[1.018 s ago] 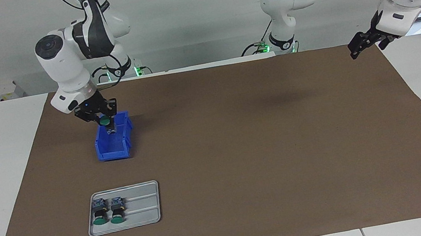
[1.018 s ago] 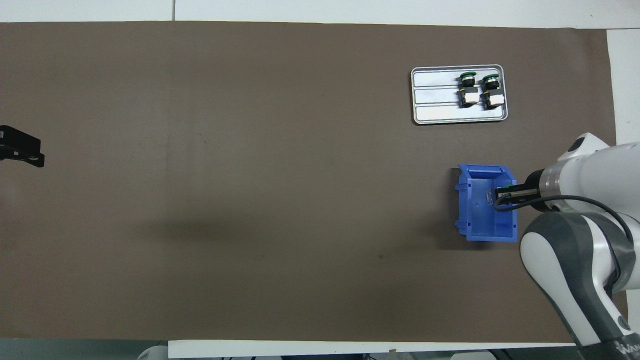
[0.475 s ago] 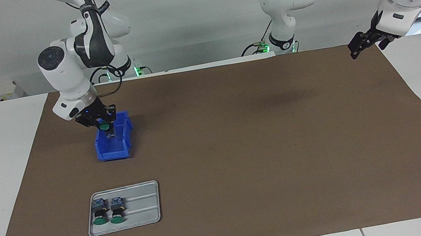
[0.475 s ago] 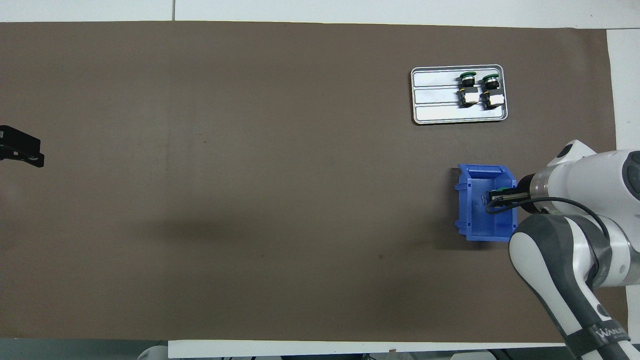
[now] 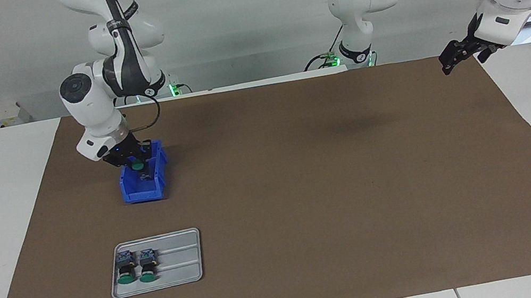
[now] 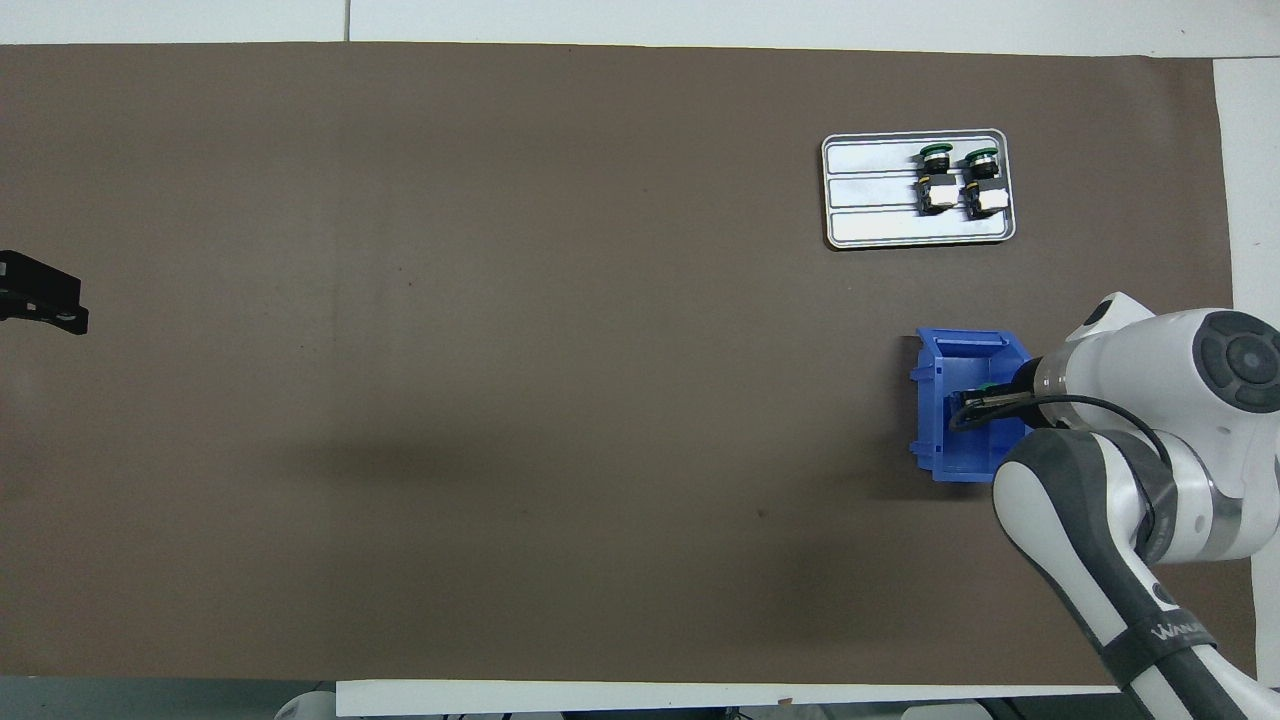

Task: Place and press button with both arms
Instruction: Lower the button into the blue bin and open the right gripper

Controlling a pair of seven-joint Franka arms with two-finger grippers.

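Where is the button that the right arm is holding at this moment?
The held button is in the right pincer, inside the blue bin toward the right arm's end of the table, nearer to the robots than the grey tray.

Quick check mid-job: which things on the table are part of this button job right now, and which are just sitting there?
In the job:
- button, held shut in the right gripper, down inside the blue bin
- left gripper, open, waiting over the mat's edge at the left arm's end

Lying about:
- tray
- two spare buttons on the tray
- brown mat
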